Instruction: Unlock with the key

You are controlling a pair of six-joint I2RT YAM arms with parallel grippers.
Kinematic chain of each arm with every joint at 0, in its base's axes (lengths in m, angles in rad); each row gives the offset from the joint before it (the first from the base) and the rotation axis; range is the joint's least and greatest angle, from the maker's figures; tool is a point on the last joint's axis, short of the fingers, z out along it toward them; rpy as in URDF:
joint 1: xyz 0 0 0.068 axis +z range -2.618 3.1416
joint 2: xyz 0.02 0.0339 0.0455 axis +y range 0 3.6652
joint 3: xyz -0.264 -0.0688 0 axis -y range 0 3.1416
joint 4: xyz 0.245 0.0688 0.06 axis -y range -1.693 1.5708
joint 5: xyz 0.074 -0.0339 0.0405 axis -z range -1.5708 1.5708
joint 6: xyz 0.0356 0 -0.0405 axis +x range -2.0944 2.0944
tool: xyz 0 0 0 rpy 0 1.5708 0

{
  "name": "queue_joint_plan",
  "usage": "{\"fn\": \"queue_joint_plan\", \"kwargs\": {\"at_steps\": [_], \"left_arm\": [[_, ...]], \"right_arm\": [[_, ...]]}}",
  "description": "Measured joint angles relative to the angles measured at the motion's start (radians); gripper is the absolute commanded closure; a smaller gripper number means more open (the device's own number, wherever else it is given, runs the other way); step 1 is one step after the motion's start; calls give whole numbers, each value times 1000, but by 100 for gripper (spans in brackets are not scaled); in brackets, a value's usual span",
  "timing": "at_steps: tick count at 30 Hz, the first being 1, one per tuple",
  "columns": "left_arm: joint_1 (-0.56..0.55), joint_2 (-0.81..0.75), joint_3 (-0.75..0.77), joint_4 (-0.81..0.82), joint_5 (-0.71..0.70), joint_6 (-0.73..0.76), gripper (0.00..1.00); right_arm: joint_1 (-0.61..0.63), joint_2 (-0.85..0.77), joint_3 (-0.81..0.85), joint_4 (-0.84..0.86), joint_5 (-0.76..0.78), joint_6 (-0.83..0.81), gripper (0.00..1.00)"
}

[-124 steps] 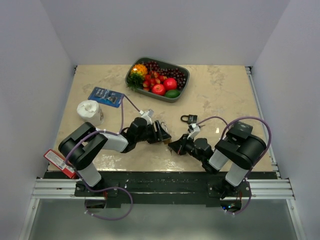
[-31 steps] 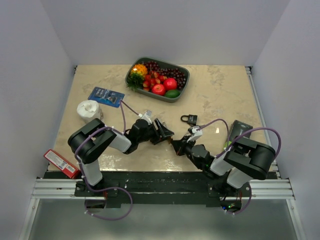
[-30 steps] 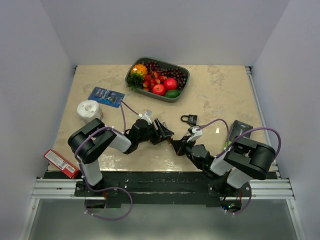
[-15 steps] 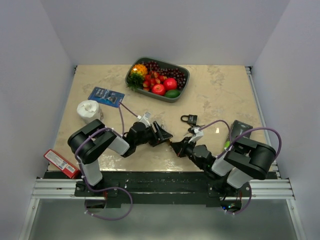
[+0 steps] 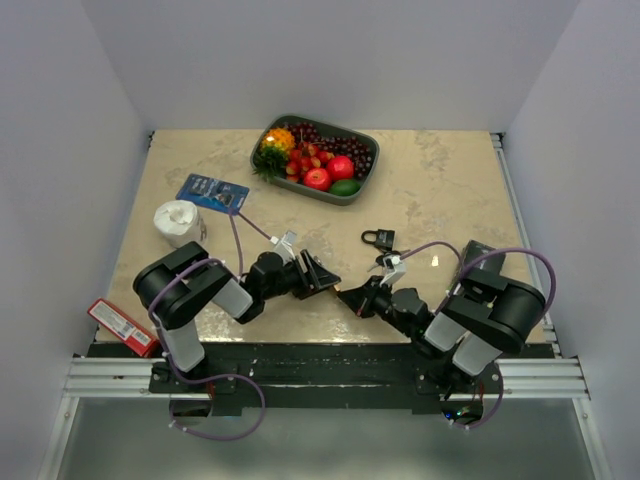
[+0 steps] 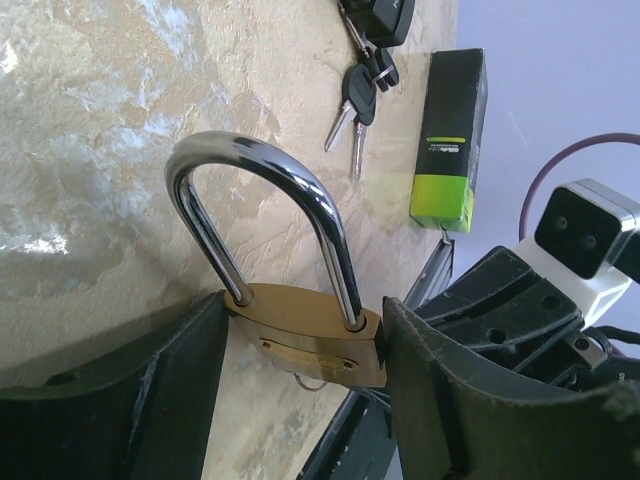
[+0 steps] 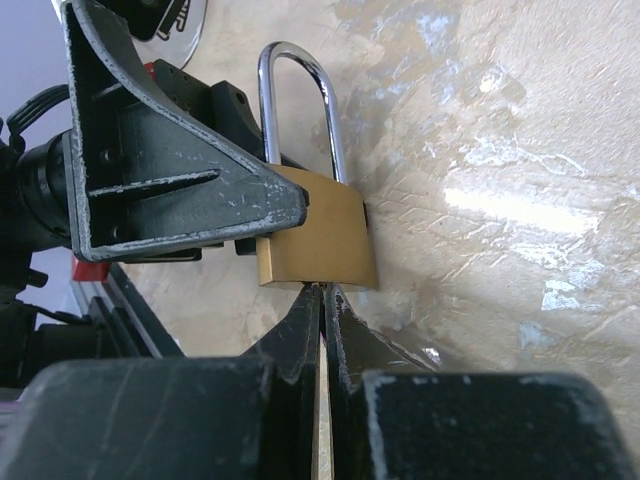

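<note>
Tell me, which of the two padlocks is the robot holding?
The brass padlock, clamped in the left gripper; the small black padlock lies apart on the table.

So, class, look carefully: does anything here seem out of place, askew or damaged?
Only the red packet at the table's near-left corner, which seems to overhang the edge. The brass padlock sits squarely in the left end effector; nothing looks spilled or damaged.

Brass padlock (image 7: pixel 315 235), steel shackle seated in body, near centre of table; key (image 7: pixel 321 350) apparently at its keyhole, mostly hidden.
</note>
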Motion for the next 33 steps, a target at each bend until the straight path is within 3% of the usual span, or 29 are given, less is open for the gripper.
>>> {"fn": "queue_joint_plan", "kwargs": {"at_steps": [14, 25, 27, 33], "left_arm": [[0, -32, -16, -18, 1, 90, 100], [0, -67, -5, -85, 4, 111, 100], [0, -86, 16, -125, 2, 114, 100], [2, -120, 94, -240, -14, 154, 100]], "right_arm": [[-37, 114, 0, 98, -81, 94, 100], [-38, 63, 0, 53, -92, 57, 100], [-39, 19, 2, 24, -89, 32, 96], [-46, -128, 16, -99, -56, -26, 72]]}}
